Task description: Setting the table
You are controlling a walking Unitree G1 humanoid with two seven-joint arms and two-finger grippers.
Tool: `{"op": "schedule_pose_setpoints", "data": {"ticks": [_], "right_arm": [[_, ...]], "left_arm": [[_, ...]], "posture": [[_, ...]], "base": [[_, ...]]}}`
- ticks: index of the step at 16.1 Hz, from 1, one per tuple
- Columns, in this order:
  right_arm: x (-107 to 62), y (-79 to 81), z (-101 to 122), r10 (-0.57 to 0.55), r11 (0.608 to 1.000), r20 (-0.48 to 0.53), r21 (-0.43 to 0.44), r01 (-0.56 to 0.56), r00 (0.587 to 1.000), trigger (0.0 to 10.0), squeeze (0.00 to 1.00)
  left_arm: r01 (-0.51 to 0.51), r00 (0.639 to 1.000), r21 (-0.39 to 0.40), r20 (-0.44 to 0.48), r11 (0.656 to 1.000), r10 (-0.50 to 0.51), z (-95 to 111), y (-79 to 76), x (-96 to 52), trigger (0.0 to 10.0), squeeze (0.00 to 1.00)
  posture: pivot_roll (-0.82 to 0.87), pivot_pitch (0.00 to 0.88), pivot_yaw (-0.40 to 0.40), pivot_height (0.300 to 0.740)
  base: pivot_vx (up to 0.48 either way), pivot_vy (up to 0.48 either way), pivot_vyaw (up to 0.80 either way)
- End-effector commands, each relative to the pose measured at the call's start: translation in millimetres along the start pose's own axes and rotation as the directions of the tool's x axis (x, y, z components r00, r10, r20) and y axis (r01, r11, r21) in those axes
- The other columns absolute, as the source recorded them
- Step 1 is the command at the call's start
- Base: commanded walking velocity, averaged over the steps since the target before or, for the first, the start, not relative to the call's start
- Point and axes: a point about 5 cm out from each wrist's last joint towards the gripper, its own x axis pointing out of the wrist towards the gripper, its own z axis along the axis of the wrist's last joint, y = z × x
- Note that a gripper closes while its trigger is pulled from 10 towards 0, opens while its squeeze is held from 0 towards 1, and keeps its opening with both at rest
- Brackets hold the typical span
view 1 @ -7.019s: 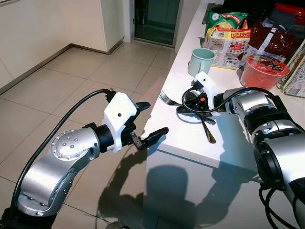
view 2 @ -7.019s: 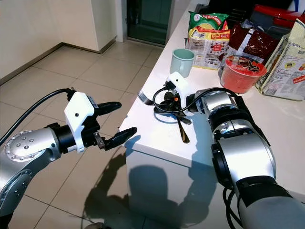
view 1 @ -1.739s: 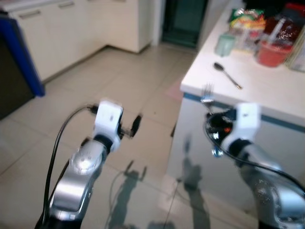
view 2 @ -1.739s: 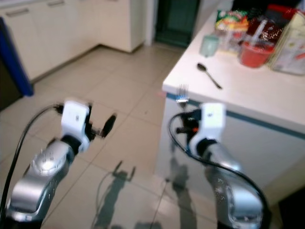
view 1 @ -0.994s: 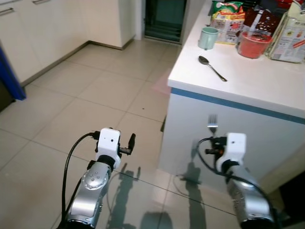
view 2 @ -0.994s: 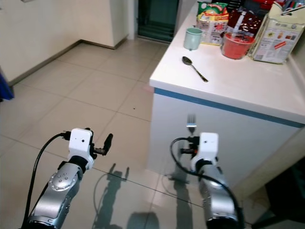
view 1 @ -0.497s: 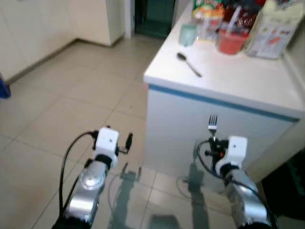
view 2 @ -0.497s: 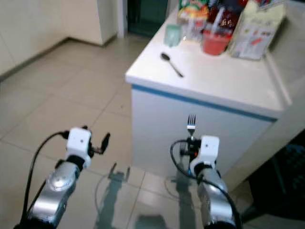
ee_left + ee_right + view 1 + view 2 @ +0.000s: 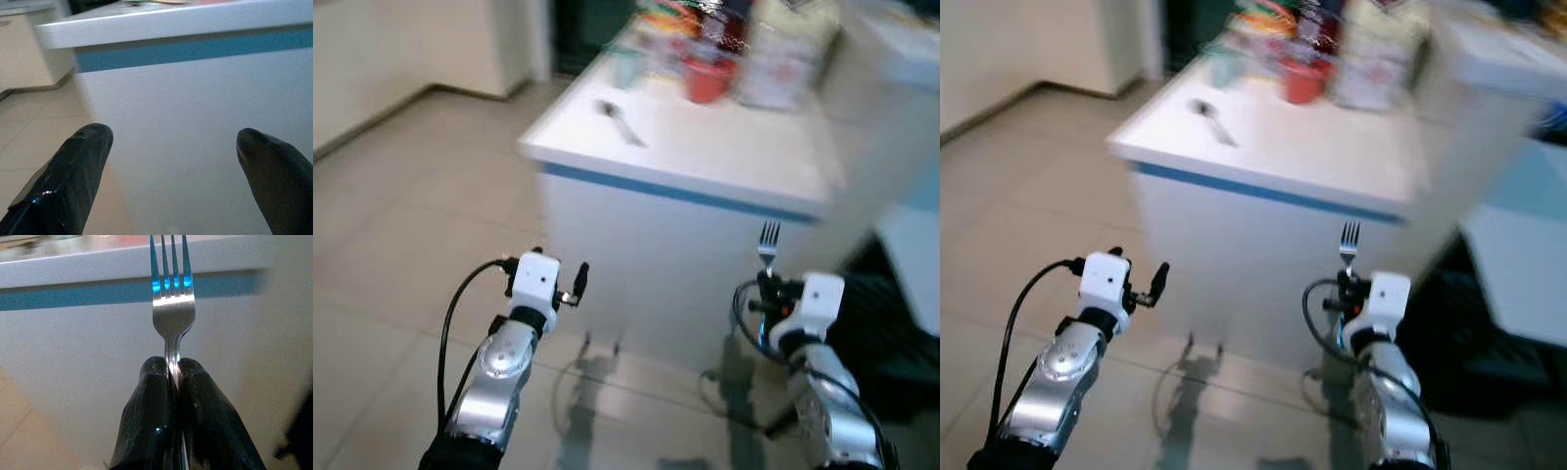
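Observation:
A silver fork [image 9: 768, 245] is held about level, tines forward, with my right gripper [image 9: 770, 282] shut on its handle; the right wrist view shows the fork [image 9: 172, 308] pinched between the two black fingers [image 9: 149, 421]. My left gripper [image 9: 579, 282] is held low on the left, open, with nothing between its fingers [image 9: 73, 176]. Both grippers hang in front of the white counter [image 9: 724, 162], below its top. A spoon [image 9: 621, 121] lies on the counter near its left edge.
At the counter's far end stand a green mug [image 9: 628, 67], a red bowl [image 9: 708, 78] and several food packets [image 9: 773, 59]. Beige tiled floor [image 9: 401, 215] spreads to the left. A dark gap and a white unit [image 9: 1528, 264] lie right of the counter.
The camera has swung right, so the counter sits further left in view. The fork stays about level in my right gripper and the left gripper stays open.

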Motion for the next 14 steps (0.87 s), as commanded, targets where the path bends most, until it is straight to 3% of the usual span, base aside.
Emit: {"op": "schedule_pose_setpoints", "data": {"ticks": [1, 9, 14], "right_arm": [[-3.4, -12.5, -1, -0.048, 0.999, -0.015, -0.005, 0.048, 0.999, 10.0, 0.00], [1.7, -5.0, 5, -0.008, 1.000, 0.006, -0.006, 0.008, 1.000, 10.0, 0.00], [5.2, -12.2, 18, -0.030, 1.000, 0.048, -0.004, 0.030, 0.998, 10.0, 0.00]], "left_arm": [[0.018, 1.000, -0.003, 0.016, 1.000, -0.018, 4, -4.7, 2.2, 10.0, 0.00], [-0.038, 0.999, 0.002, 0.031, 0.999, 0.038, 7, 11.3, -3.4, 10.0, 0.00], [-0.039, 0.995, 0.009, 0.094, 0.999, 0.038, 27, 13.8, 5.5, 10.0, 0.00]], "posture": [[-0.01, 0.000, -0.040, 0.740], [0.01, 0.000, -0.056, 0.740], [0.01, 0.000, -0.055, 0.740]], "base": [[0.000, -0.431, 0.00], [0.000, -0.428, 0.00], [0.000, -0.425, 0.00]]}}
